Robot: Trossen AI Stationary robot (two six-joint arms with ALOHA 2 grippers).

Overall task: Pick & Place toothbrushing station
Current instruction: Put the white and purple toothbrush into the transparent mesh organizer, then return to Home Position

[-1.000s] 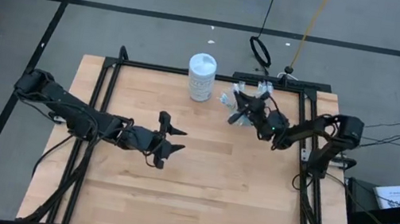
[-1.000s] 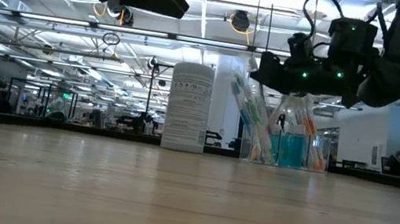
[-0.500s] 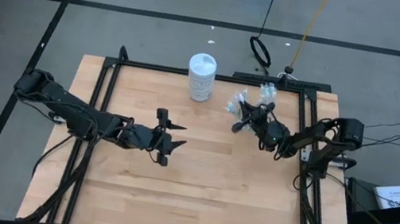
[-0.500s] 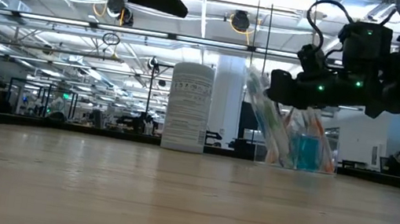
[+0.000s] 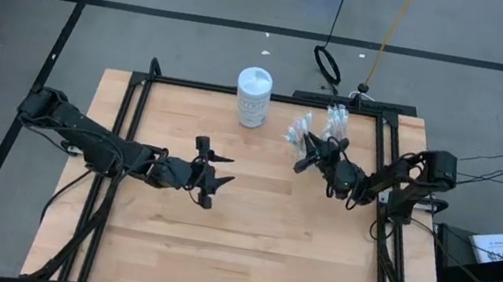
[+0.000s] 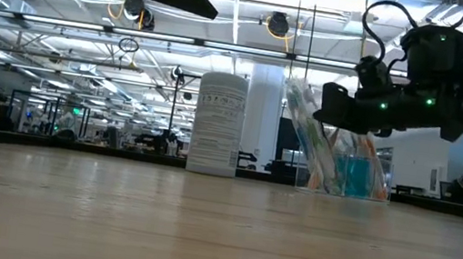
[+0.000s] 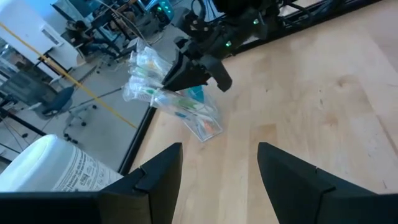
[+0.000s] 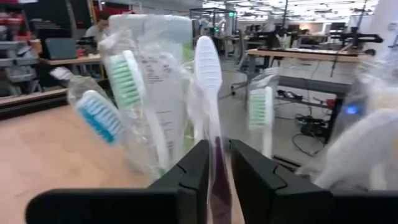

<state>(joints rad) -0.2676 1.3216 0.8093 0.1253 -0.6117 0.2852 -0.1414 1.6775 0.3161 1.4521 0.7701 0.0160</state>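
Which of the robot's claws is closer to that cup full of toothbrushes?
The right. The right gripper is right at the cup; the left gripper hovers farther off, mid-table.

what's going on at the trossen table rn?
The right hand is at the clear cup of toothbrushes near the table's far right corner, its fingers narrowly parted around a toothbrush handle. The cup stands on the table, with something blue inside. The left hand hangs open over mid-table, holding nothing. A white canister stands at the far edge.
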